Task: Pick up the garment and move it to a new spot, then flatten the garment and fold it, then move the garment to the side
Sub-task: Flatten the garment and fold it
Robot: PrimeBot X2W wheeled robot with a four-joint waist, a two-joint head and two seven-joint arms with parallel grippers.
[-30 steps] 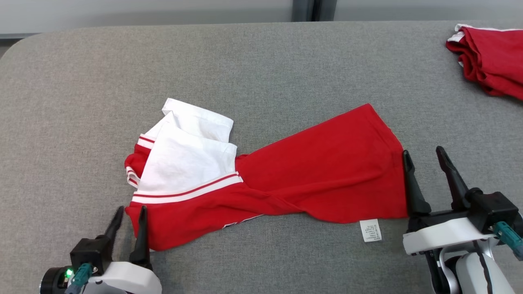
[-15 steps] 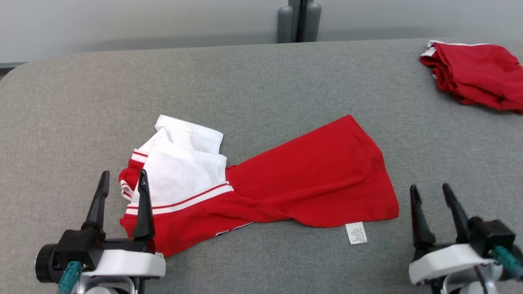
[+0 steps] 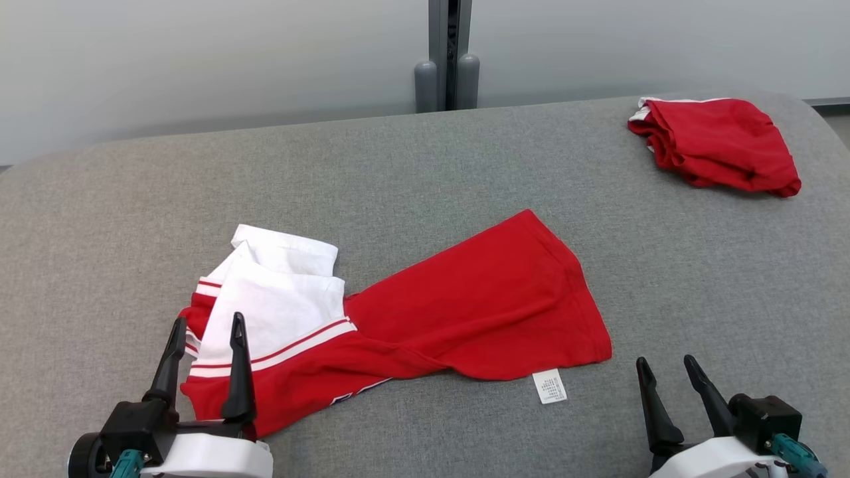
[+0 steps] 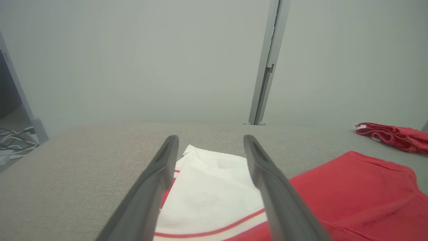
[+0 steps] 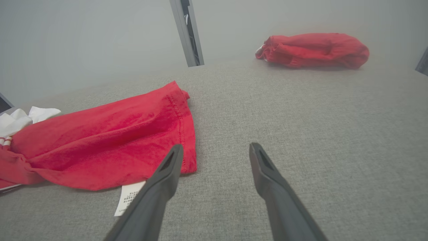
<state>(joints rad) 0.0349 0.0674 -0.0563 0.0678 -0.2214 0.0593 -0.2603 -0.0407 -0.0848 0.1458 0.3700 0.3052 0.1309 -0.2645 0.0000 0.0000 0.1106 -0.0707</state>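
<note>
Left gripper (image 3: 208, 320) hovering fingers apart over red-and-white shirt (image 3: 465, 305), right gripper (image 3: 665, 360) gaping empty near its hem, another red garment (image 3: 720, 143) lying well apart on bench (image 3: 398, 172)

Right gripper (image 5: 216, 149) spread, empty, over grey table (image 5: 301, 117) — red-and-white garment (image 5: 100, 140) just left; red bundle (image 5: 314, 50) far off.

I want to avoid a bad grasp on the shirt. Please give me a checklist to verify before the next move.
1. The left end effector is open: ok.
2. The right end effector is open: ok.
3. Neither holds the shirt: ok.
4. The shirt lies flat: not ok, twisted in the middle, white part bunched.
5. The red pile lies apart from the shirt: ok.
</note>
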